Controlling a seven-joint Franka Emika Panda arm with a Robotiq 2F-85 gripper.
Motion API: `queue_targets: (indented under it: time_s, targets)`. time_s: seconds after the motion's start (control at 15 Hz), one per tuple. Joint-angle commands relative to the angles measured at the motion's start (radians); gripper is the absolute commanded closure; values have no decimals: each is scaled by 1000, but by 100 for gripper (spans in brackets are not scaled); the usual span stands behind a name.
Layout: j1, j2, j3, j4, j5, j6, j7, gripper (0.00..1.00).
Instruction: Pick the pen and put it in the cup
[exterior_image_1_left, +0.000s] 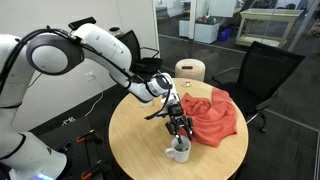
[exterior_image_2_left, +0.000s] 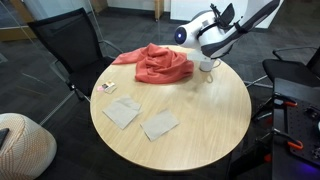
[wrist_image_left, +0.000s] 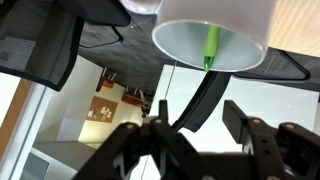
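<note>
Pen: the pen (wrist_image_left: 211, 45) stands inside the cup, straight ahead of the gripper and free of its fingers, its end resting against the rim, so the cup alone holds it up.
Cup: the cup (exterior_image_1_left: 180, 152) sits upright on the table (exterior_image_1_left: 140, 140) directly under the gripper, its mouth facing the fingers, which suits a straight drop.
Gripper: the gripper (exterior_image_1_left: 178, 125) hangs just above the cup with its jaws spread wide and nothing between them.
Cloth: a red cloth (exterior_image_1_left: 207, 115) lies bunched just beside the gripper, seemingly apart from the cup.
Papers: two pads (exterior_image_2_left: 122, 112) lie well away across the table, clear of the arm's path.
Progress: the placing looks done, and only a straight lift away seems left.
</note>
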Motion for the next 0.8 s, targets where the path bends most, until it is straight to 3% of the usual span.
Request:
queue_targets:
  time_s: [0.0, 0.13, 0.73]
  targets:
    - [-10, -63, 4, -56, 15, 42, -1, 9]
    - [-8, -98, 3, -84, 11, 55, 9, 0]
    - [-4, -273, 12, -166, 14, 64, -3, 0]
